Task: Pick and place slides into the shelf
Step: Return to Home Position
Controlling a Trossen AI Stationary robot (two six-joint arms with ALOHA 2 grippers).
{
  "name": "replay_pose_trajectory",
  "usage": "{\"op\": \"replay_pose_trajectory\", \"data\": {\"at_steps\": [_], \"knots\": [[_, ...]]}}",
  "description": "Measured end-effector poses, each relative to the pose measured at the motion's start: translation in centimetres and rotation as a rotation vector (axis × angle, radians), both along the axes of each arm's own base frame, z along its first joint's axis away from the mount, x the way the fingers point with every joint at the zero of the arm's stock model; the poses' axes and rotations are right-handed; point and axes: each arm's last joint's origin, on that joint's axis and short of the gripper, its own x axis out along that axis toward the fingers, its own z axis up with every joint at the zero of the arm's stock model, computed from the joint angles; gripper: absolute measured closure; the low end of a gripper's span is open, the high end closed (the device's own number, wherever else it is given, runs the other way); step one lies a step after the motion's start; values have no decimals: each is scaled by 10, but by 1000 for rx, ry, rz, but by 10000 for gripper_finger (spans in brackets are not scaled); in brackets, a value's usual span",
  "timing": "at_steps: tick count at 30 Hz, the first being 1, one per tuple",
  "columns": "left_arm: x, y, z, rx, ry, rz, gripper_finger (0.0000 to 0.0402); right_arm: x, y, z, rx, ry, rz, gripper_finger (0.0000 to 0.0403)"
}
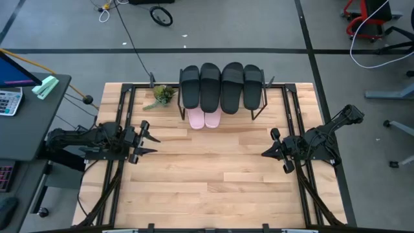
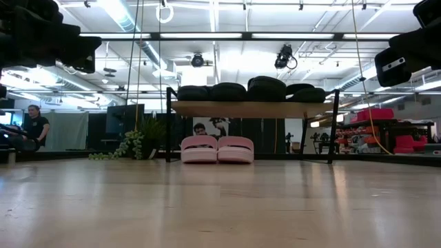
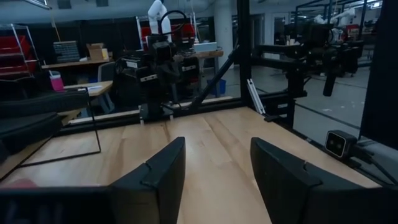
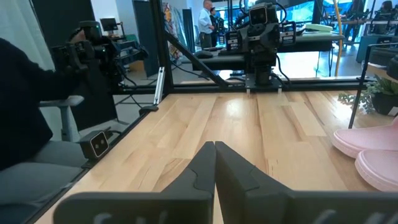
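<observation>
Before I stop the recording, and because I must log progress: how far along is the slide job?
Done: four black slides lie on the shelf top, two pink slides stand under it. In hand: nothing; the left pincer is open at the table's left side, the right pincer shut and empty at its right side. Left: no slide shows off the shelf, so probably only the return home.

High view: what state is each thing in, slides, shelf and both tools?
shelf: upright, at the table's far edge
black slides: four, side by side on its top
pink slides: two, side by side on the table under it
left tool: open, empty, at the table's left side
right tool: shut, empty, at the table's right side
</observation>
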Motion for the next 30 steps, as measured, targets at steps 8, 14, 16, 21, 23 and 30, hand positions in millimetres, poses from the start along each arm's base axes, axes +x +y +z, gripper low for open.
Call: {"op": "replay_pose_trajectory", "data": {"at_steps": [8, 14, 16, 21, 23, 30], "knots": [[0, 0, 1, 0, -7, 0, 218, 0, 0, 0, 0, 1, 0, 389], [0, 0, 1, -1, -8, 0, 212, 0, 0, -1, -3, 5, 0, 388], [0, 0, 1, 0, -8, 0, 212, 0, 0, -1, -71, -11, -3, 389], [0, 0, 1, -1, -10, 1, 212, 0, 0, 10, -293, -175, -12, 389], [0, 0, 1, 0, -11, 1, 212, 0, 1, 9, -380, -196, 17, 389], [0, 0, 1, -1, -11, 1, 212, -2, 6, 4, -419, -201, 222, 389]]}}
